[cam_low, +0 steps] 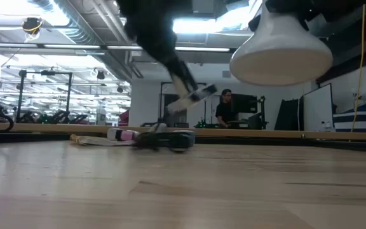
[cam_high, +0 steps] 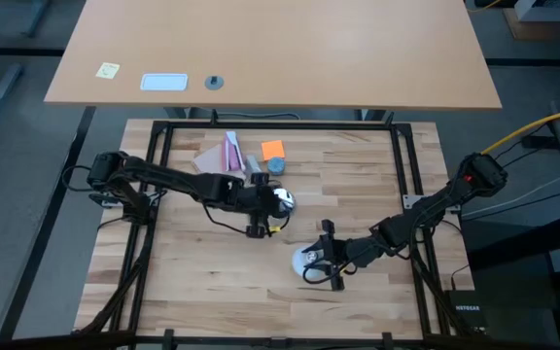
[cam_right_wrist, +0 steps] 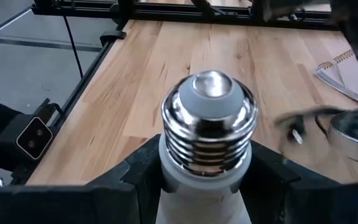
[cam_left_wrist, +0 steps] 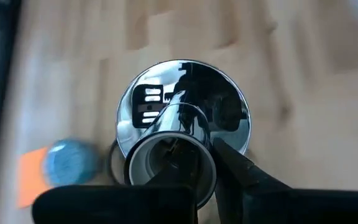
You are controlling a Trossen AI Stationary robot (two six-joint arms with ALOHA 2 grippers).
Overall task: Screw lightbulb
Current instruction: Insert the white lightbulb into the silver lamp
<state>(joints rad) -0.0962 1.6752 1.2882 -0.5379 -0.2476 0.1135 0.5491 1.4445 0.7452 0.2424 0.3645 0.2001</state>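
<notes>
The lightbulb (cam_right_wrist: 208, 124) is a white globe (cam_low: 281, 48) with a pale neck and a silver screw base, held off the table in my right gripper (cam_high: 327, 259). The globe is lowest and the screw base slants up, toward the wrist camera. Up and left of it, my left gripper (cam_high: 263, 208) is shut on the round chrome-and-white socket (cam_high: 282, 201), which also shows in the left wrist view (cam_left_wrist: 182, 124) with its white tube opening toward the camera. The socket's thin black cord (cam_right_wrist: 303, 127) trails off it. My left gripper holds the socket at the near end of its white tube (cam_left_wrist: 166, 165), and one dark finger (cam_left_wrist: 244, 177) lies along the tube's outer side. The other finger reaches inside the tube's opening. The fingers slant down from the table's left. The socket (cam_low: 192, 95) hangs above the table. My right gripper pinches the bulb's pale neck (cam_right_wrist: 201, 186) between its two fingers, one finger (cam_right_wrist: 135, 180) on each side, just behind the screw base. The fingers come from the table's right, slanting slightly down. The bulb is lifted clear, with its globe below the fingers.
A pink-and-white notebook (cam_high: 220, 154), an orange note (cam_high: 273, 149) and a small blue-grey round piece (cam_high: 276, 165) lie near the table's far edge. A beige desk (cam_high: 270, 49) stands beyond it. A person (cam_low: 224, 108) sits far back in the room.
</notes>
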